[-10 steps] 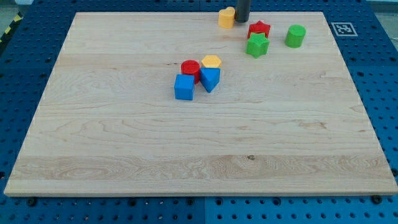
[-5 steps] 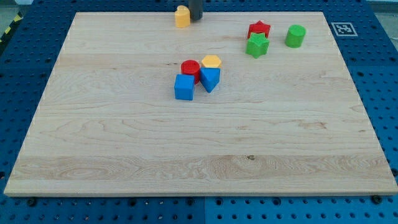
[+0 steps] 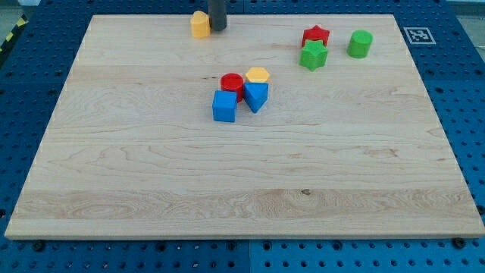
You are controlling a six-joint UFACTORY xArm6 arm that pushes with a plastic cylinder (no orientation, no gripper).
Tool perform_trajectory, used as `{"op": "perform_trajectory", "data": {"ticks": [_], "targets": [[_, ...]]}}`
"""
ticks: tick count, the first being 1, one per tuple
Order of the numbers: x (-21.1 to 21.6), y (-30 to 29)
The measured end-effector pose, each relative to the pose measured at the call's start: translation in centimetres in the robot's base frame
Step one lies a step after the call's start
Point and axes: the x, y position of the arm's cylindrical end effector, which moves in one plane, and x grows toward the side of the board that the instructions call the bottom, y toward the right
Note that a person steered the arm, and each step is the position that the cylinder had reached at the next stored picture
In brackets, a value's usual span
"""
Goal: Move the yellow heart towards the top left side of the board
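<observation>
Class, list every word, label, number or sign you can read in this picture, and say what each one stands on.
No words, letters or numbers can be read anywhere.
One sign only: a black-and-white square pattern marker on a white tag beside the board's top right corner; it holds a coded pattern, not text.
The coloured blocks, such as the yellow heart beside my tip, carry no markings.
</observation>
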Motion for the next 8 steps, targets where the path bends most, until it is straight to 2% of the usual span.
{"op": "perform_trajectory", "data": {"ticks": [2,6,8], "targets": [[-0.3,-0.3],[-0.7,-6.4],[0.4,-6.3]]}}
